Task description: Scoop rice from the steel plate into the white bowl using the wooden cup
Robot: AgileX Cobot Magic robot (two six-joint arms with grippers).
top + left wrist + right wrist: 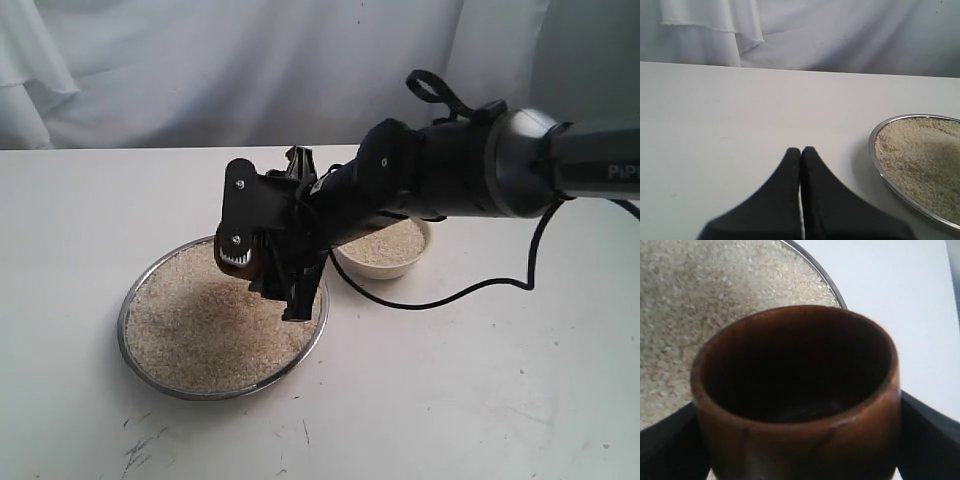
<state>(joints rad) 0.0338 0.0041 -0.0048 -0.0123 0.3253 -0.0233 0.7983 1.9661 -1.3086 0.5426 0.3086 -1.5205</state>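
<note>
Rice [200,320] lies nearest, a loose bed covering the plate [122,330] almost to its rim, on the white table [450,400]. Off to one side of the plate, out of the exterior view, the left gripper [801,152] hangs over bare table with its fingers pressed together, holding nothing.

Over the plate's far right part, the right gripper [265,255] leans down at a slant and clamps the cup [795,390] between widely spread fingers, one on each side of its wall. The cup's inside looks dark and bare, with no grains showing. It is held well above the rice close to the rim.

Just beyond the plate's rim stands the bowl [385,270], partly hidden by the arm and already holding rice well up its walls. A pale curtain [200,70] closes the back.

By my reading, the step in hand is the scoop itself: an empty cup set over the heap. The next move calls for tipping the cup's lip into the rice and pushing through it to fill. The cup must then be righted before the lift, so that nothing spills on the short carry to the bowl. Polished round wood may twist in the grip against the rice's drag.
</note>
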